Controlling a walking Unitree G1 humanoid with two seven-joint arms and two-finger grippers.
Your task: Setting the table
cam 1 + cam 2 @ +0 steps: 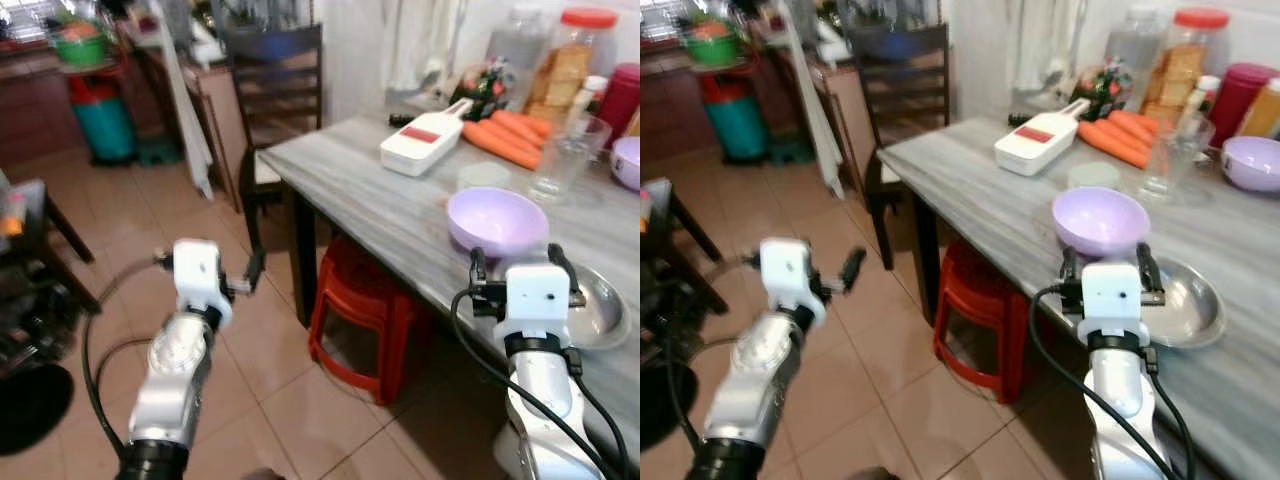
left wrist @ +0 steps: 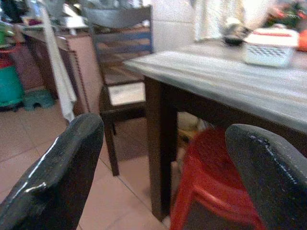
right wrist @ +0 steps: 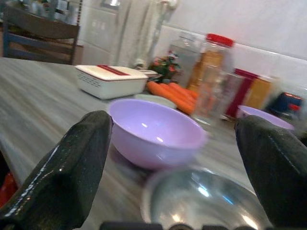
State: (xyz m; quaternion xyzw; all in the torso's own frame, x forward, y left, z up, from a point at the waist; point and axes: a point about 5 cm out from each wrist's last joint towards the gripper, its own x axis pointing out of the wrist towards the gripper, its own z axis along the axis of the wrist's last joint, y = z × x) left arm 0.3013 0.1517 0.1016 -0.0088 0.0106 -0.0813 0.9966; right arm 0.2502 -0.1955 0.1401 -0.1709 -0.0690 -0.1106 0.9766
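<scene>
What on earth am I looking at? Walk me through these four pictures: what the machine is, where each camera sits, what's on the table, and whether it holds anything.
It is a humanoid robot with two silver arms, each ending in two black fingers. Two pictures come from cameras on its head, looking down; the other two from cameras on its wrists, looking along the fingers.

The right gripper is over the grey table, open, above a metal plate, with a purple bowl just beyond. The left gripper hangs open over the tiled floor, facing a red stool under the table. Neither holds anything.

Also on the table: a white slicer box, carrots, a clear glass and jars.
</scene>
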